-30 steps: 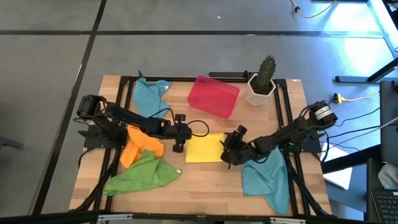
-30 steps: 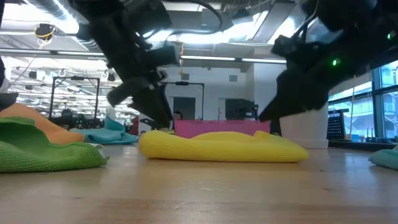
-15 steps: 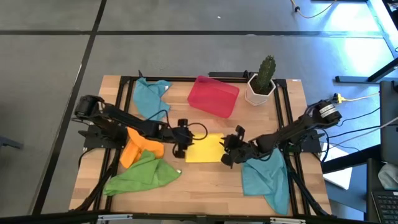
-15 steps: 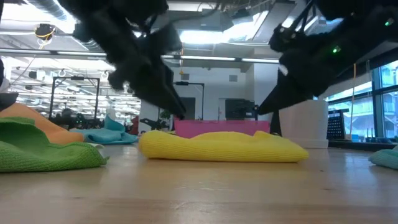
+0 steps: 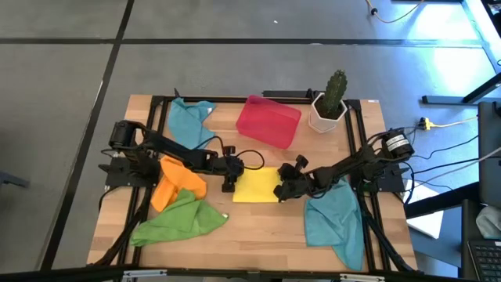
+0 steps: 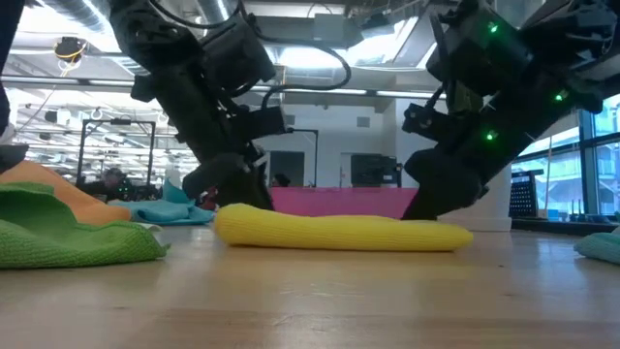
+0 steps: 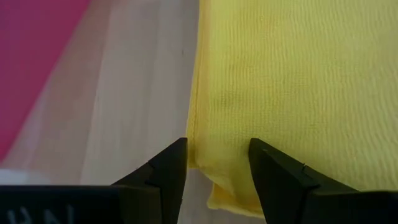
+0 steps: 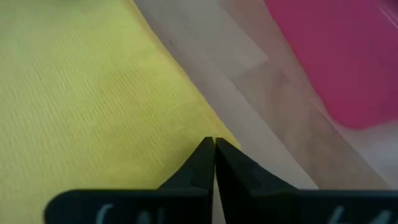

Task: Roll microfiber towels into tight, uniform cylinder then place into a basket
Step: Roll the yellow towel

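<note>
Yellow towel (image 5: pixel 257 186), worktop centre (basket (image 5: pixel 268 121) at its 12 o'clock): now flatter; right hand (image 5: pixel 282 190), open before, pinched closed on its edge; left hand (image 5: pixel 228 183) parted astride the opposite edge.

Yellow towel (image 7: pixel 292 93): cut off by the frame edges in both wrist views.
Basket (image 6: pixel 339 201): low view, only a pink strip shows behind the towel.
Right gripper (image 8: pixel 214 163): fingers meet at the towel's edge; whether cloth is pinched cannot be told.
</note>
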